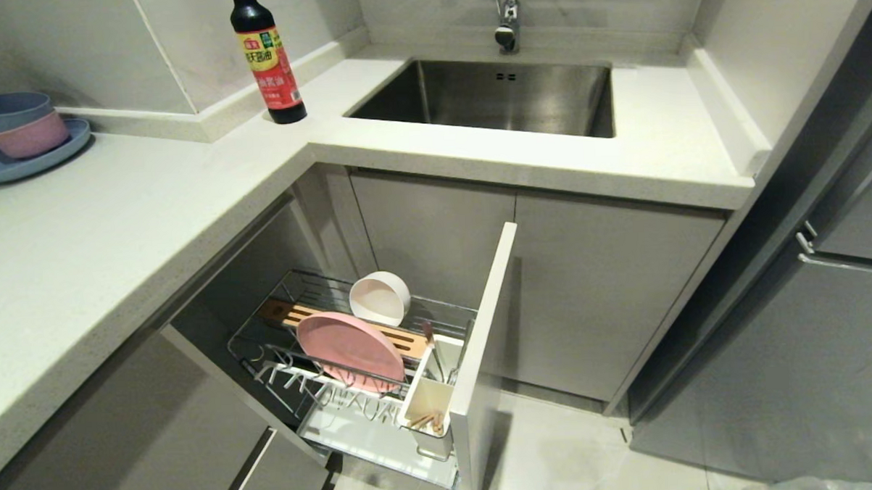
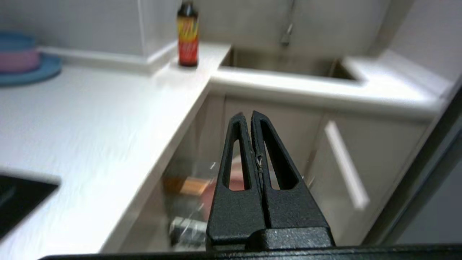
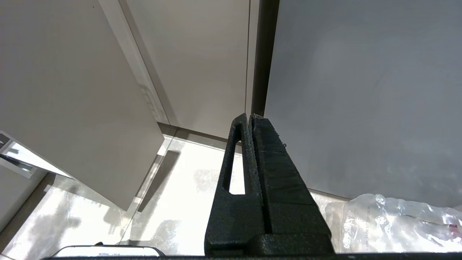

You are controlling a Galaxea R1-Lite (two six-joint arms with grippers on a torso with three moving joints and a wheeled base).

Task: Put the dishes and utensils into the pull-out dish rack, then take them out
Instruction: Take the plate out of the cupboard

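From the head view I see neither arm. The pull-out dish rack (image 1: 352, 349) stands drawn out below the tabletop's inner corner, partly loaded: the pink plate (image 1: 349, 349) stands on edge in the rack's prongs, the white bowl (image 1: 380, 298) is tipped on its side just behind it, and the chopsticks (image 1: 426, 421) sit in the white utensil cup (image 1: 427, 401) by the cabinet front. I cannot make out the spoon. So I judge that more loading comes next.

In the left wrist view my left gripper (image 2: 251, 115) has its fingers pressed together, empty, above the tabletop's front edge. The rack lies ahead of it and below (a pink blur shows behind the fingers), so this arm is nearer.

In the right wrist view my right gripper (image 3: 251, 117) is also closed on nothing, pointing about level towards grey cabinet doors, well apart from the rack.
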